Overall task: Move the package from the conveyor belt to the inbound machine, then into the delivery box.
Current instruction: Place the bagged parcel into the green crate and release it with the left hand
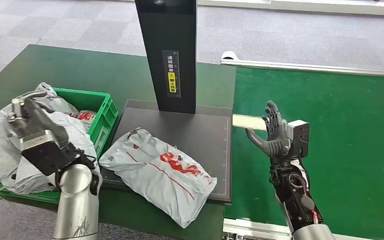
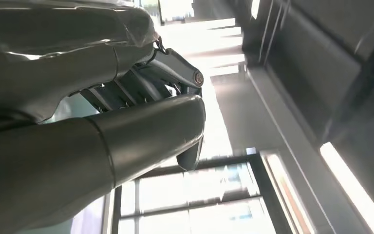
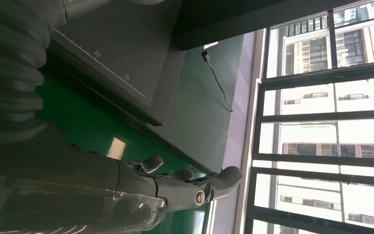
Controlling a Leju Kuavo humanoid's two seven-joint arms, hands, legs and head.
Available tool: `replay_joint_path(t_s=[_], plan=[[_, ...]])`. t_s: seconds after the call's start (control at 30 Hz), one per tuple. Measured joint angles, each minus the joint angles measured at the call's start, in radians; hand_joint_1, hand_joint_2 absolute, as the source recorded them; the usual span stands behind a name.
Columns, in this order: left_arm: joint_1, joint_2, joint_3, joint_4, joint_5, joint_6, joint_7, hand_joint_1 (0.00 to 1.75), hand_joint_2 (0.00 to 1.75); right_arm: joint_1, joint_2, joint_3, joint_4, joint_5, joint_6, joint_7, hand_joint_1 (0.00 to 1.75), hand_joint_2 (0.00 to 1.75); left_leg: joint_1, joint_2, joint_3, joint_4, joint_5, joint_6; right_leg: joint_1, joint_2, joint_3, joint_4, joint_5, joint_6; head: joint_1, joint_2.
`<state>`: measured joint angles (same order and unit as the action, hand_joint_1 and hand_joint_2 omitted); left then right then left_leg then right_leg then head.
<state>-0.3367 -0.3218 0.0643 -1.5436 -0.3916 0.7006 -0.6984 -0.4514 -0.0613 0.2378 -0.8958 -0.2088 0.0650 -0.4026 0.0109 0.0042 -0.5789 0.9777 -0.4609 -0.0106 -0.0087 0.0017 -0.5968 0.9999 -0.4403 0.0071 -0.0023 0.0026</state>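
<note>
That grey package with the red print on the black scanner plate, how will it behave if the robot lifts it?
The package is a wrinkled plastic mailer, so it will probably sag and flop. Its glossy film may slip between fingers. It lies flat, so it is unlikely to roll.

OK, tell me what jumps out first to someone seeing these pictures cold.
A crumpled grey package with red print lies on the dark scanner platform, below a tall black post. The right hand, fingers spread and empty, is raised over the green conveyor belt. At left, a green crate overflows with grey bags.
</note>
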Motion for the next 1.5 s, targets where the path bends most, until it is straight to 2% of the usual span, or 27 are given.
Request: replay_joint_path(t_s=[0.13, 0.27, 0.8, 0.83, 0.93, 0.97, 1.03, 1.1, 1.17, 1.27, 1.4, 1.5], plan=[[-0.004, -0.009, 0.128, -0.038, -0.041, 0.0, -0.001, 1.75, 0.0, -0.004, 0.011, 0.006, 0.016, 0.001, -0.005, -0.003, 0.0, 1.75, 0.0, -0.001, 0.0, 0.0, 0.0, 0.0, 0.0, -0.001, 0.0, 0.0, 0.0, 0.0, 0.0, 0.0], [-0.011, -0.013, 0.186, -0.061, -0.068, -0.001, -0.001, 1.75, 0.0, -0.011, 0.025, 0.01, 0.026, 0.007, -0.006, -0.008, 0.0, 1.75, 0.0, -0.002, -0.001, 0.0, 0.0, 0.0, 0.0, -0.001, 0.0, 0.0, 0.0, 0.0, 0.0, 0.0], [-0.027, -0.021, 0.176, -0.035, -0.062, -0.001, 0.0, 1.75, 0.0, -0.05, 0.039, 0.027, 0.06, 0.0, -0.02, -0.008, 0.0, 1.75, 0.0, -0.002, 0.0, 0.0, 0.0, 0.0, 0.0, -0.001, 0.0, 0.0, 0.0, 0.0, 0.0, 0.0], [-0.027, -0.021, 0.176, -0.033, -0.062, -0.001, 0.0, 1.56, 0.0, -0.05, 0.039, 0.028, 0.062, 0.0, -0.02, -0.008, 0.0, 1.75, 0.0, -0.002, 0.0, 0.0, 0.0, 0.0, 0.0, -0.001, 0.0, 0.0, 0.0, 0.0, 0.0, 0.0], [-0.027, -0.021, 0.173, -0.028, -0.052, -0.008, 0.0, 0.25, 0.0, -0.053, 0.04, 0.026, 0.065, 0.012, -0.012, -0.009, 0.0, 1.75, 0.0, -0.002, 0.0, 0.0, 0.0, 0.0, 0.0, -0.001, 0.0, 0.0, 0.0, 0.0, 0.0, 0.0], [-0.028, -0.022, 0.164, -0.015, -0.022, -0.031, -0.001, 0.0, 0.0, -0.053, 0.041, 0.021, 0.066, 0.032, 0.0, -0.011, 0.0, 1.75, -0.001, -0.002, 0.0, 0.001, 0.0, 0.0, -0.001, -0.001, 0.0, -0.001, 0.0, 0.0, 0.0, 0.0], [-0.03, -0.018, 0.106, 0.044, 0.126, -0.153, -0.001, 0.0, 0.0, -0.057, 0.042, 0.005, 0.069, 0.074, 0.029, -0.016, 0.0, 1.75, -0.001, -0.004, 0.0, 0.001, 0.0, 0.001, -0.001, -0.004, 0.0, -0.001, 0.0, 0.0, 0.0, 0.0], [-0.022, -0.003, -0.012, 0.109, 0.309, -0.336, 0.0, 0.0, 0.87, -0.068, 0.042, -0.008, 0.072, 0.086, 0.051, -0.018, 0.0, 1.75, -0.001, -0.005, -0.001, 0.001, 0.001, 0.001, -0.001, -0.005, 0.001, -0.001, 0.0, 0.001, 0.0, 0.0], [-0.011, 0.021, -0.139, 0.139, 0.383, -0.481, 0.0, 0.0, 1.75, -0.081, 0.042, -0.012, 0.076, 0.084, 0.065, -0.015, 0.0, 1.75, -0.001, -0.003, -0.002, 0.001, 0.001, 0.001, -0.001, -0.004, 0.0, -0.001, 0.001, 0.001, 0.001, 0.0], [-0.006, 0.059, -0.273, 0.15, 0.356, -0.586, -0.002, 0.0, 1.75, -0.09, 0.04, -0.016, 0.082, 0.078, 0.072, -0.008, 0.0, 1.75, -0.001, -0.003, -0.001, 0.001, 0.0, 0.001, -0.001, -0.002, 0.0, -0.001, 0.001, 0.001, 0.0, 0.0], [-0.016, 0.122, -0.431, 0.181, 0.202, -0.564, -0.002, 0.0, 1.75, -0.094, 0.035, -0.017, 0.084, 0.064, 0.072, 0.004, 0.0, 1.75, -0.001, -0.003, -0.001, 0.001, 0.0, 0.001, -0.001, -0.003, -0.001, -0.001, 0.0, 0.001, 0.0, 0.0], [-0.038, 0.157, -0.546, 0.271, 0.065, -0.565, -0.002, 0.0, 1.75, -0.094, 0.031, -0.016, 0.084, 0.058, 0.075, 0.01, 0.0, 1.75, -0.001, -0.003, -0.001, 0.001, 0.0, 0.001, -0.001, -0.002, -0.001, -0.001, 0.0, 0.001, 0.0, 0.0]])
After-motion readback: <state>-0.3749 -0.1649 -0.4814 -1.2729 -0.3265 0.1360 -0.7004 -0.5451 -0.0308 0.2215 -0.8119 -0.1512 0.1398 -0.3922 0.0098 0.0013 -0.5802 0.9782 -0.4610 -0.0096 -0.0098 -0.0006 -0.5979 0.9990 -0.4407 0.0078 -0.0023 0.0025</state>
